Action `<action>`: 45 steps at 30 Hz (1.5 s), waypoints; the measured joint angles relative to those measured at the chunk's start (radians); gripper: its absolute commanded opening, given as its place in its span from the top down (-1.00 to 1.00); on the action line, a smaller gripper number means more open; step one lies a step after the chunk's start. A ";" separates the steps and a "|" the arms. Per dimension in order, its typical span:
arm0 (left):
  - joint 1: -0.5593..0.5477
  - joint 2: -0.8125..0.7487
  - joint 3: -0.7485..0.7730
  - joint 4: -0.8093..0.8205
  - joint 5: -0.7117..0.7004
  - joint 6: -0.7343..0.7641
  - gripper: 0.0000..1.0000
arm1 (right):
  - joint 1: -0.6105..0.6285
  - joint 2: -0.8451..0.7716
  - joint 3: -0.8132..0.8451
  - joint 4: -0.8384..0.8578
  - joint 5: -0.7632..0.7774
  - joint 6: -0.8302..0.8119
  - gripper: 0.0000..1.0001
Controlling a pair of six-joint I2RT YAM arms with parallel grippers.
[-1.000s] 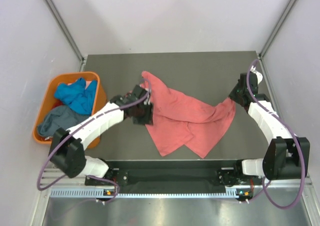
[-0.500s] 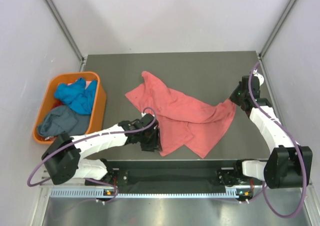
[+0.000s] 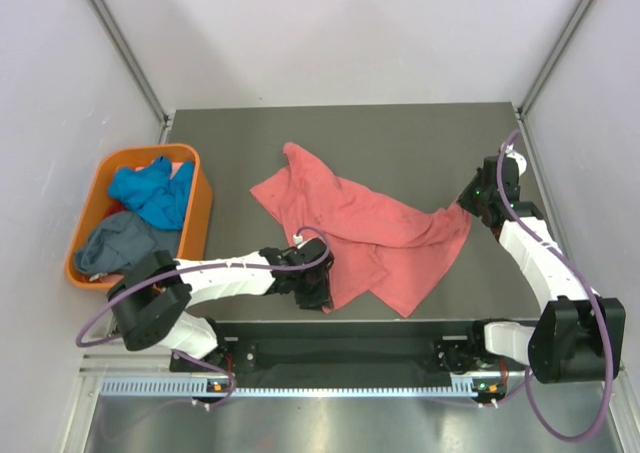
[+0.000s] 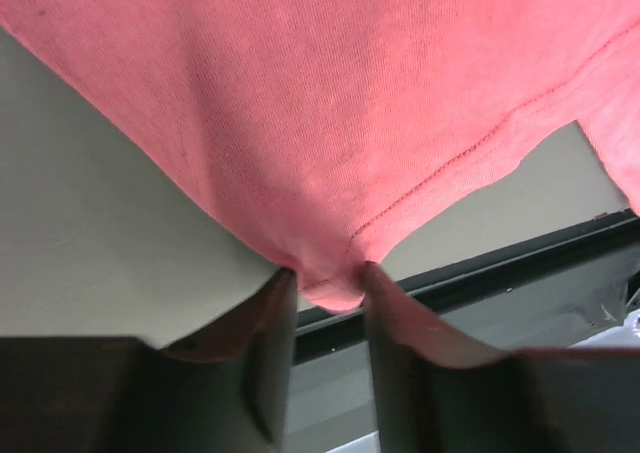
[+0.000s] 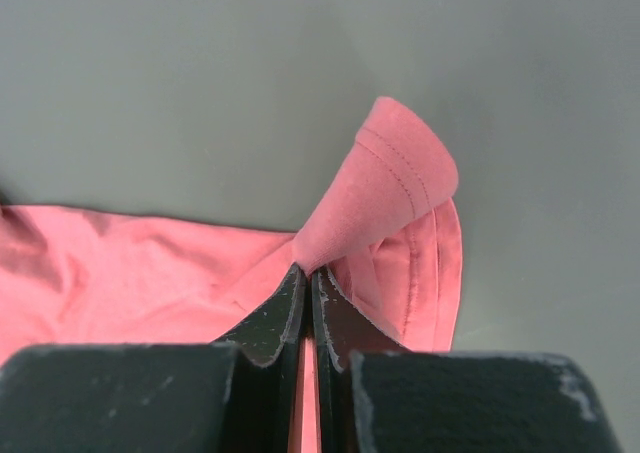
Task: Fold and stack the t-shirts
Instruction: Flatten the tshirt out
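A salmon-pink t-shirt (image 3: 370,223) lies crumpled across the middle of the table. My left gripper (image 3: 318,291) is at its near corner by the table's front edge. In the left wrist view that corner of the shirt (image 4: 350,93) bulges between the two fingertips of the left gripper (image 4: 327,273), whose jaws still stand apart. My right gripper (image 3: 468,201) is at the shirt's far right end. It (image 5: 308,271) is shut on a hemmed fold of pink cloth (image 5: 400,173). A bright blue t-shirt (image 3: 150,191) and a slate grey-blue t-shirt (image 3: 120,241) lie bunched in the tub.
An orange plastic tub (image 3: 203,213) stands on the table at its left edge. The dark table (image 3: 400,138) ends at a black front rail (image 4: 500,263) just beyond the left fingertips. Metal frame posts rise at the back corners.
My left arm has swung from the shirt's upper left edge down to its near corner, and its jaws have narrowed around that corner. The right gripper has kept its hold and hardly moved.
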 measured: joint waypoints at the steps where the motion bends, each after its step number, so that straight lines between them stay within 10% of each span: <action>1: -0.001 0.004 0.000 0.002 -0.003 -0.004 0.52 | 0.000 -0.002 -0.004 0.001 0.000 0.000 1.00; 4: -0.002 0.011 0.004 -0.010 -0.033 -0.008 1.00 | 0.000 -0.009 -0.017 0.001 0.000 0.000 1.00; 16: 0.159 -0.058 0.508 -0.479 -0.426 0.184 1.00 | -0.005 0.008 -0.018 -0.088 0.061 -0.009 0.99; 23: 0.382 -0.233 0.644 -0.578 -0.530 0.335 1.00 | -0.007 -0.005 -0.030 -0.158 0.095 0.011 0.50; 28: 0.422 -0.264 0.661 -0.616 -0.538 0.410 1.00 | -0.008 -0.037 -0.060 -0.183 0.102 0.043 0.24; 45: 0.430 -0.264 0.565 -0.603 -0.489 0.507 1.00 | -0.019 -0.009 -0.224 -0.157 0.080 0.158 0.31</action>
